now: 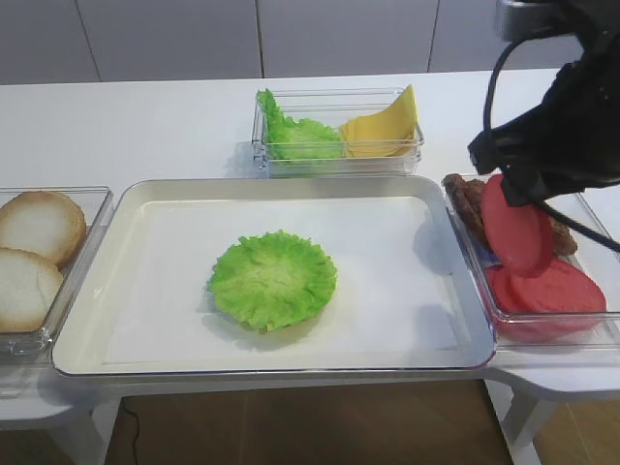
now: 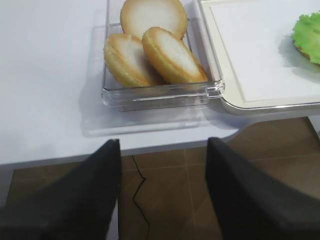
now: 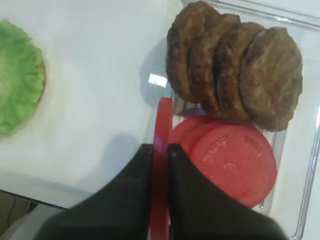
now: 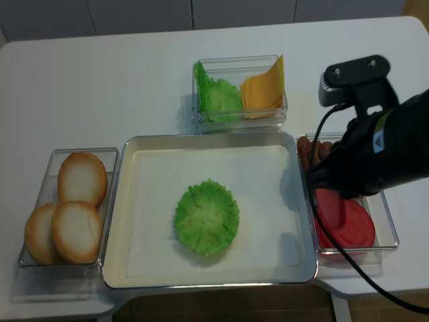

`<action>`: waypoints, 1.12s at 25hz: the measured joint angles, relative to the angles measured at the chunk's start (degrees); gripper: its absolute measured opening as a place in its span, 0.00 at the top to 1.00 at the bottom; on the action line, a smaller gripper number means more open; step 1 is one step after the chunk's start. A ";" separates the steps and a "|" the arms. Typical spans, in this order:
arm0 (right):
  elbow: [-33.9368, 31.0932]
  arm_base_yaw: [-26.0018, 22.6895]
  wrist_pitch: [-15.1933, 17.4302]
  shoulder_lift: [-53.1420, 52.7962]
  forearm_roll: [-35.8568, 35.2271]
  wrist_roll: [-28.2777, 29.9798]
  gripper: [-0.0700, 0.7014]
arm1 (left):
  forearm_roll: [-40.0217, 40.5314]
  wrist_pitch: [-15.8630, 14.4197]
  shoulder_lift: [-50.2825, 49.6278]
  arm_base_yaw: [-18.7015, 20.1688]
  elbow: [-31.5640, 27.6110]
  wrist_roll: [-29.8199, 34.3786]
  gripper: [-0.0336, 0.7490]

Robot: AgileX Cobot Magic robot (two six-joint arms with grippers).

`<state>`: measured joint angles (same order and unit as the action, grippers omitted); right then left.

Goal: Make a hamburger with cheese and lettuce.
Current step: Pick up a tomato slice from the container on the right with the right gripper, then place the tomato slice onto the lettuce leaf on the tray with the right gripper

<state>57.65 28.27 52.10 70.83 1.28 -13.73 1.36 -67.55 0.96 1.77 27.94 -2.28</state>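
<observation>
One bright green ruffled lettuce leaf lies mid-tray, bare white tray floor all round it. Above the clear right-hand bin, the right gripper pinches a flat red tomato disc edge-on. The left gripper hangs wide past the desk edge. Yellow-orange square cheese slices lean in the back bin.

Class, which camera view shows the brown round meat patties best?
The right wrist view: four brown round meat patties overlap in plain sight. Both exterior high views show only slivers behind the right arm; the left wrist view shows none.
</observation>
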 joint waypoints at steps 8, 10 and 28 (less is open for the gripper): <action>4.10 0.36 3.46 -4.29 -2.08 0.62 0.82 | 0.00 0.00 0.00 0.00 0.00 0.00 0.44; 6.76 1.34 4.16 -4.29 -1.28 0.84 0.82 | 0.00 0.00 0.00 0.00 0.00 0.00 0.44; 24.23 18.99 9.39 16.97 12.92 -1.36 0.82 | 0.00 0.00 0.00 0.00 0.00 0.00 0.44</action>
<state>81.88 47.26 61.49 87.80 14.20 -15.09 1.36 -67.55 0.96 1.77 27.94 -2.28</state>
